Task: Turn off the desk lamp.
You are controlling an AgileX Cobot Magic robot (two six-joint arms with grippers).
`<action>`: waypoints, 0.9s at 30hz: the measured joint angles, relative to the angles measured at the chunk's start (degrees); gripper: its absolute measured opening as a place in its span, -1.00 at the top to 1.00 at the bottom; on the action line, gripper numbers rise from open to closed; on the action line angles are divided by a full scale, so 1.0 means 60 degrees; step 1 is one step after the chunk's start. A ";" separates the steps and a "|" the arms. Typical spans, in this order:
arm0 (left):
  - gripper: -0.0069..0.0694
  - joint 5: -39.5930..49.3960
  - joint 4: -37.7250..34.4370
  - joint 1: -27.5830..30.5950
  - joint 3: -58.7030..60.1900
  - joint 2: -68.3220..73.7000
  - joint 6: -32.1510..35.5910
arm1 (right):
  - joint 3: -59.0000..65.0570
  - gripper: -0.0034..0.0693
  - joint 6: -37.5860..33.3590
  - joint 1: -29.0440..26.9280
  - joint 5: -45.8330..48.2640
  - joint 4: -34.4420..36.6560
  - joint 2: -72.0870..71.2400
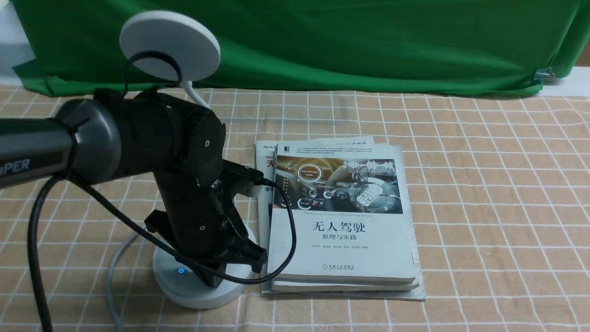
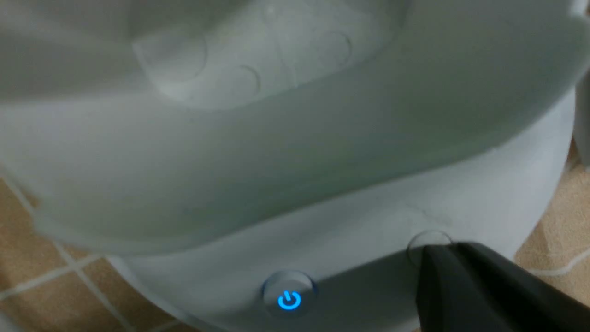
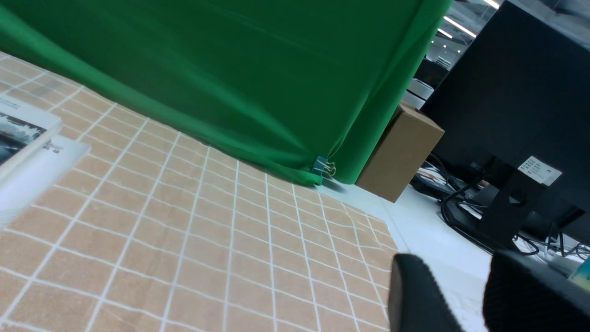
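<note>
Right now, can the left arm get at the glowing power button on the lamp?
Probably yes. The left gripper is down over the lamp base, one fingertip at the unlit button beside the power button. Only bare white base lies between them, with nothing in the way.

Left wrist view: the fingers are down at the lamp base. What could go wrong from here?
The left gripper has its fingers at the unlit button, not the blue-lit power button; pressing there may not switch the desk lamp off. Its black cable loops over the books and could snag.
</note>
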 joint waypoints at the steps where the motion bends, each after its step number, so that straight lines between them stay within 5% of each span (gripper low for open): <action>1: 0.80 0.0000 0.0000 0.0000 0.0000 0.0018 0.0000 | 0.0000 0.24 0.0000 0.0000 0.0000 0.0000 0.0000; 19: 0.80 0.0237 -0.0079 0.0000 0.0146 -0.1644 0.0010 | 0.0000 0.24 -0.0008 0.0000 0.0000 0.0000 0.0000; 27: 0.80 -0.1602 -0.0643 0.0000 0.2219 -0.4667 0.0026 | 0.0000 0.24 -0.0008 0.0000 0.0000 0.0000 0.0000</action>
